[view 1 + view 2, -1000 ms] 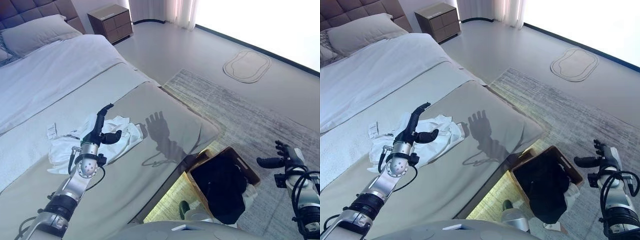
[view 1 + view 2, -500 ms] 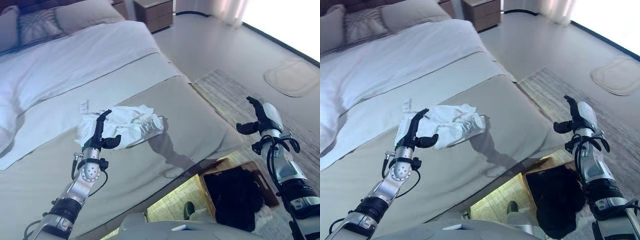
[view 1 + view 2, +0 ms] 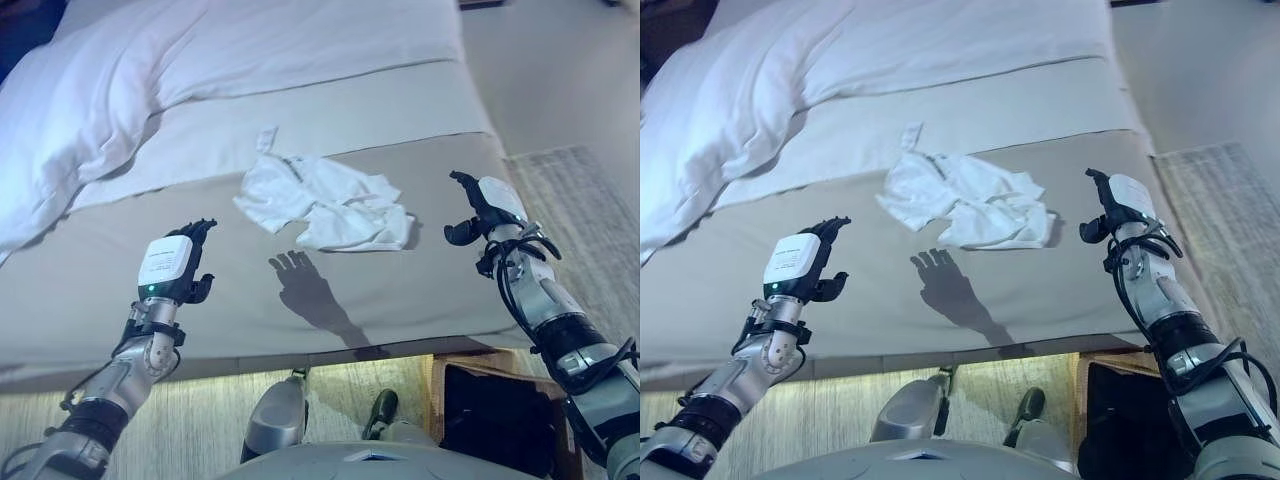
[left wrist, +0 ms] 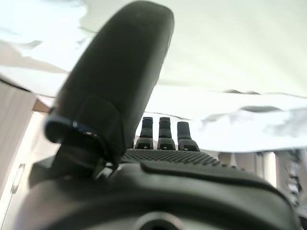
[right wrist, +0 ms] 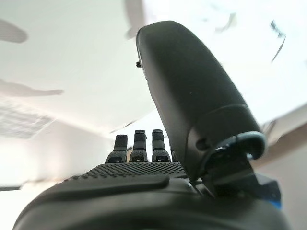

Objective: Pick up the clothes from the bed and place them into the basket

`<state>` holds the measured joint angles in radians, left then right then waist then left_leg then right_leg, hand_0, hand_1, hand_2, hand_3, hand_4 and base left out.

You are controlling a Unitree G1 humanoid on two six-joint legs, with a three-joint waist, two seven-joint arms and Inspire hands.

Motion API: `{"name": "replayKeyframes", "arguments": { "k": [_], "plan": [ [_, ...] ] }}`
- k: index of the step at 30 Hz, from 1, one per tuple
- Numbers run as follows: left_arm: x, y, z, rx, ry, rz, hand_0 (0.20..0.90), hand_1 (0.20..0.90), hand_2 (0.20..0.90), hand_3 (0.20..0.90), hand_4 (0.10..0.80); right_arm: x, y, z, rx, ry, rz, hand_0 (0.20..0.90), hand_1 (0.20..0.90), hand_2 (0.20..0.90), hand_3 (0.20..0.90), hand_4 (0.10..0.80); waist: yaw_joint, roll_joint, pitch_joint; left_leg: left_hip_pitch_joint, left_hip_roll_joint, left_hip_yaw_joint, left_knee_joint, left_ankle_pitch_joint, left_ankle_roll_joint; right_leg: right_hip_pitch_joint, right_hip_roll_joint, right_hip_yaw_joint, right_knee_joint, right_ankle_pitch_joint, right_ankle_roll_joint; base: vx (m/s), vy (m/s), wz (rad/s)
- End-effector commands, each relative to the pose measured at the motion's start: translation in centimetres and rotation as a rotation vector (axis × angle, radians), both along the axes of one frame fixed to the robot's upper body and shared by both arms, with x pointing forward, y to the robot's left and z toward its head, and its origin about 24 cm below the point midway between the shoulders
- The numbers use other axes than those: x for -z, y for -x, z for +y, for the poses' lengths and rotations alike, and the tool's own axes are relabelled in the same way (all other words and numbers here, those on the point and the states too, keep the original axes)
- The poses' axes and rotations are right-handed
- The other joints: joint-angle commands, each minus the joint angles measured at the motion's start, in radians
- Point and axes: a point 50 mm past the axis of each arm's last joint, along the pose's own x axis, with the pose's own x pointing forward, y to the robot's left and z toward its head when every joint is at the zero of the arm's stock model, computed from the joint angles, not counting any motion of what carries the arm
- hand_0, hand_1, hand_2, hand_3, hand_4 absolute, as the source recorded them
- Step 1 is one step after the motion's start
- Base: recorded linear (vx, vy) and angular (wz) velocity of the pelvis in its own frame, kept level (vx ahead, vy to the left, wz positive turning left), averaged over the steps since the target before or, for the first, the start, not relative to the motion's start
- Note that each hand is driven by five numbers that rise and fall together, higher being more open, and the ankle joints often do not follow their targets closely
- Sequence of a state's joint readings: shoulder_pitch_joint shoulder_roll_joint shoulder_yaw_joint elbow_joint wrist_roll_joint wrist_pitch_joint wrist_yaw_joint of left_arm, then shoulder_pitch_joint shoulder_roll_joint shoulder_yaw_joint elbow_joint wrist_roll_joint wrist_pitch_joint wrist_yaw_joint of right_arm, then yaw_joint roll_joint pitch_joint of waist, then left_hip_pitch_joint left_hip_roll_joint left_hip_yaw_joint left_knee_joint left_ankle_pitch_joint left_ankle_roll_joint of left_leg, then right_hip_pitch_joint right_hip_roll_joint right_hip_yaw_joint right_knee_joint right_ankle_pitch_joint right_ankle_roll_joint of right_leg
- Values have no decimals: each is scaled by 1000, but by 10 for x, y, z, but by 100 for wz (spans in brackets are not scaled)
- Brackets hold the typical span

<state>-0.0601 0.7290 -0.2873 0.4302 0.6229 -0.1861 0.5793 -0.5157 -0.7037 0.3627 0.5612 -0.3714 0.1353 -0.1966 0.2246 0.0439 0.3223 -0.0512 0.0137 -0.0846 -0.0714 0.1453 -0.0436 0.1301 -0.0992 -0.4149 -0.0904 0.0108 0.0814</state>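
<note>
**Hands off the shirt, lining up for the grab**

Both arms have shifted since a second ago: the left hand [image 3: 172, 268], which was hovering right over the clothes, has pulled back toward the near edge of the bed, and the right hand [image 3: 482, 205] has moved sideways from out by the basket toward the bed. The head camera swung too, so the bed [image 3: 200, 230] now fills the view.

The white clothes [image 3: 325, 201] are crumpled on the grey cover, between the two hands and a bit farther in, touching neither. The basket [image 3: 495, 410] sits on the floor at the lower right, tucked by the bed's edge.

So I'd say we're at the reach step, nothing picked up yet. Next move probably needs one hand, likely the right since it's nearer, to drop onto the pile and close.

Both hands are raised, palms facing in, fingers straight-ish and relaxed, thumbs sticking out, holding nothing.
</note>
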Motion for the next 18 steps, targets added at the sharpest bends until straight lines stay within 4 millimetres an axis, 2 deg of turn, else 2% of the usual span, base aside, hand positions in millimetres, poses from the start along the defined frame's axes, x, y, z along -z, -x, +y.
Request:
{"name": "replayKeyframes", "arguments": {
  "k": [1,7,8,9,11,15,18],
  "plan": [
    [-50,-17,-16,188,-46,-299,900,900,900,900,800,-62,-24,9,-31,64,-185,900,900,900,900,800,46,-12,-14,-27,-42,-35,134,-153,7,-124,-40,11,312,-165,-60,68,65,43],
    [-62,-16,-26,283,50,-373,900,900,900,900,800,-78,-37,9,34,39,-208,900,900,900,900,800,113,21,63,-97,-76,-85,211,-159,24,-173,-87,-39,422,-191,-67,66,35,38],
    [-63,-15,-27,290,66,-381,900,900,900,900,800,-81,-39,9,38,42,-212,900,900,900,900,800,118,18,73,-96,-78,-88,223,-183,21,-176,-92,-26,445,-219,-63,56,-14,32],
    [-67,-15,-31,316,77,-410,900,900,900,900,800,-92,-44,10,51,39,-228,900,900,900,900,800,134,27,106,-132,-85,-82,268,-191,26,-208,-113,-34,506,-234,-65,46,-20,21],
    [-71,-16,-37,348,74,-434,900,900,900,900,800,-107,-51,11,67,34,-250,900,900,900,900,800,152,43,149,-182,-92,-74,320,-191,34,-256,-133,-45,596,-254,-71,-49,37,13],
    [-78,-18,-46,390,87,-475,900,900,900,900,800,-120,-59,9,113,15,-247,900,900,900,900,800,167,62,197,-239,-109,-61,377,-194,50,-330,-165,-51,726,-288,-73,-52,40,13],
    [-80,-18,-55,418,122,-492,900,900,900,900,800,-125,-62,3,152,58,-213,900,900,900,900,800,180,73,198,-318,-127,-59,428,-205,63,-416,-172,-49,801,-312,-82,-59,47,4]
  ]
}}
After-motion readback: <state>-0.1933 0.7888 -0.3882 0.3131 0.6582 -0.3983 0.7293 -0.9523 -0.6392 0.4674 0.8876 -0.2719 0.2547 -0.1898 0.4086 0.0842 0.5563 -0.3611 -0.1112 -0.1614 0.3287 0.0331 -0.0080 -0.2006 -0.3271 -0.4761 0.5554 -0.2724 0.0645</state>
